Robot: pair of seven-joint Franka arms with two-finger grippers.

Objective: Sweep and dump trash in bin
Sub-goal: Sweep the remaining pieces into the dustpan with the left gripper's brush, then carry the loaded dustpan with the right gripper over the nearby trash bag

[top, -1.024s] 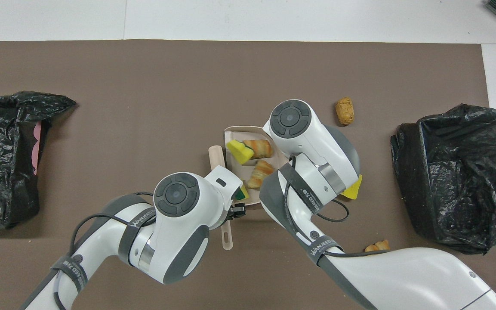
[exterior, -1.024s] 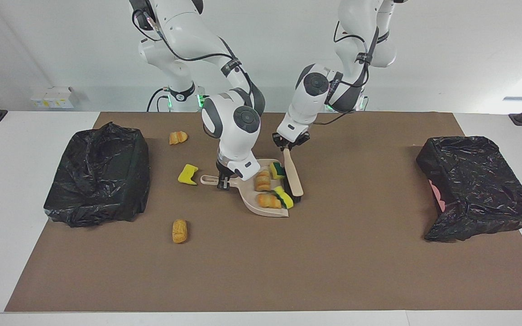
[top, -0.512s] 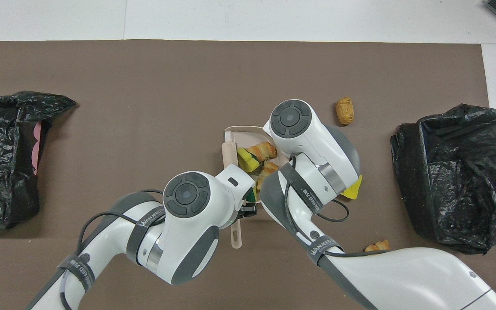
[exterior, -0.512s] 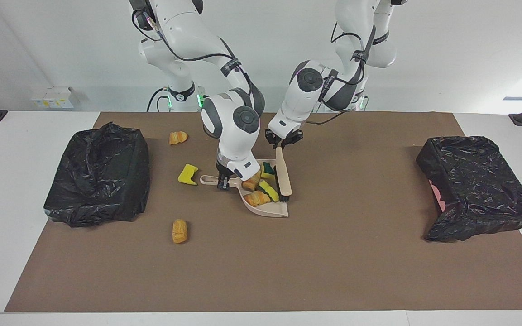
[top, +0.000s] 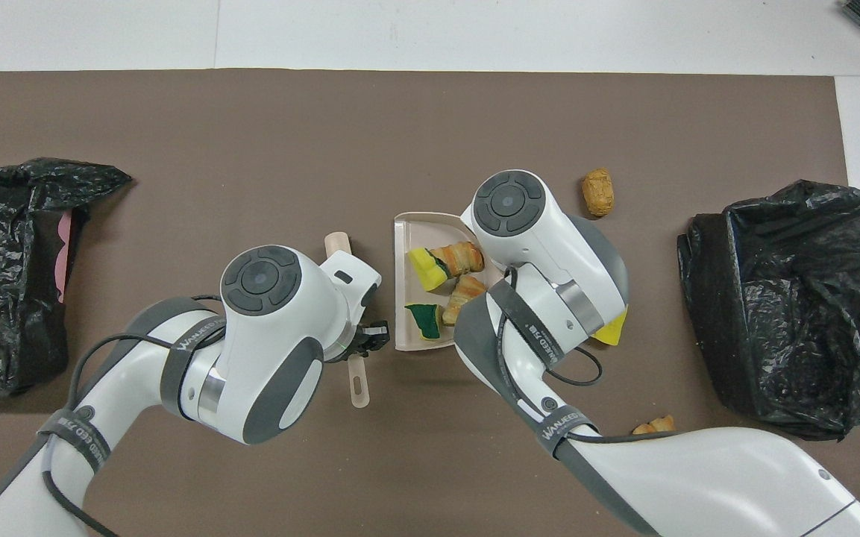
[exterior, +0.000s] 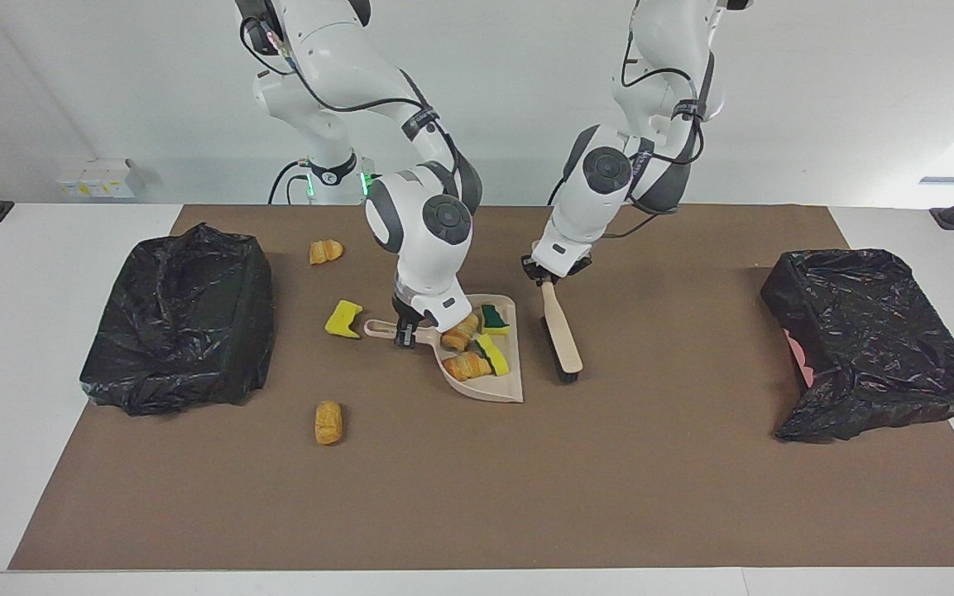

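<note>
while four trash pieces (exterior: 474, 348) sit in the dustpan (exterior: 503, 389), three lie loose on the worktop (exterior: 609, 463); nothing binned. right gripper (exterior: 405, 333) fingers clamp dustpan handle, left gripper (exterior: 550, 276) fingers clamp the brush (exterior: 561, 335).

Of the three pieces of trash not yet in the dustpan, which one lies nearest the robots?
The croissant, alone near the table's edge at the robots' end. The yellow sponge chunk sits beside the dustpan handle, and the bread roll lies farthest from the robots.
</note>
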